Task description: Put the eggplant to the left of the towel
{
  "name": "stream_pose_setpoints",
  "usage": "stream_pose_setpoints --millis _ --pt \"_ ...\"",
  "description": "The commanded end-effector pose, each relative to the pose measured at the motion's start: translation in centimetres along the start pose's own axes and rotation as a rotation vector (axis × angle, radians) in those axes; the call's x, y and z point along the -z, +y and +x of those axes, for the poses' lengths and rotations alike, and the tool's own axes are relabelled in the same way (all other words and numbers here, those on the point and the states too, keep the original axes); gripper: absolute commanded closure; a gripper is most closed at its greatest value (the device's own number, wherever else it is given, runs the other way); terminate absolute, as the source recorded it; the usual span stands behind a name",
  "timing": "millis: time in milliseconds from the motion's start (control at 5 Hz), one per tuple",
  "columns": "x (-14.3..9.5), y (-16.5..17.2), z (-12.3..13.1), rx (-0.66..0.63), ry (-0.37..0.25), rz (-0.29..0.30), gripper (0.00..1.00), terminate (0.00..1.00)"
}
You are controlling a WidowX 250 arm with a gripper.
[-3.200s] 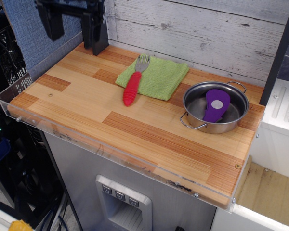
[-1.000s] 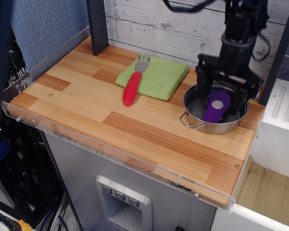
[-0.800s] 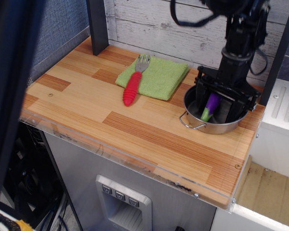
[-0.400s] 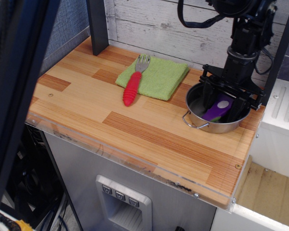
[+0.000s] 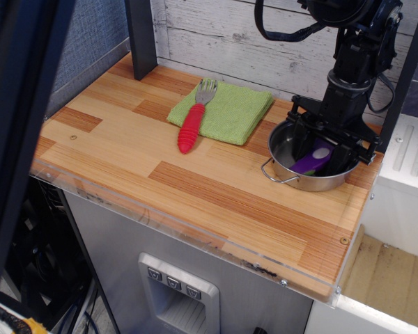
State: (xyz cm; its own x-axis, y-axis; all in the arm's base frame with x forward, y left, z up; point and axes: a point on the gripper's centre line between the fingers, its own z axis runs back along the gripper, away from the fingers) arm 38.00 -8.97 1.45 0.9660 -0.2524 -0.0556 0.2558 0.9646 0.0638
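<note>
1. Since the earliest frame, your hand has come from the far-left corner down into the pot, and the eggplant now lies tilted against the pot's inner wall instead of flat.
2. You cannot tell whether the fingers have clamped it; they straddle it low inside the pot.
3. Lift with a poor hold and it likely slips back.
4. Drag sideways and the pot may shift along the bench.
5. Crossing to the towel's left, watch the fork.
</note>
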Motion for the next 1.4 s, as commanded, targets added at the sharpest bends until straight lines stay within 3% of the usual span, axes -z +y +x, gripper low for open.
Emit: stream_pose_setpoints --millis 0,200,400,800,1200 --pt "-9.2 1.6 -0.7 -0.05 -0.212 -0.036 1.0 0.0" --pt "-11.1 3.8 -2.5 -0.084 -0.229 -0.04 1.0 0.0" --pt "-10.8 8.1 -5.4 -0.143 -0.185 -0.037 1.0 0.0" --pt "-9.8 16.2 -10.1 -0.29 -0.107 0.073 1.0 0.0" --pt "-7.7 19.7 -9.6 -0.326 -0.067 0.123 1.0 0.0"
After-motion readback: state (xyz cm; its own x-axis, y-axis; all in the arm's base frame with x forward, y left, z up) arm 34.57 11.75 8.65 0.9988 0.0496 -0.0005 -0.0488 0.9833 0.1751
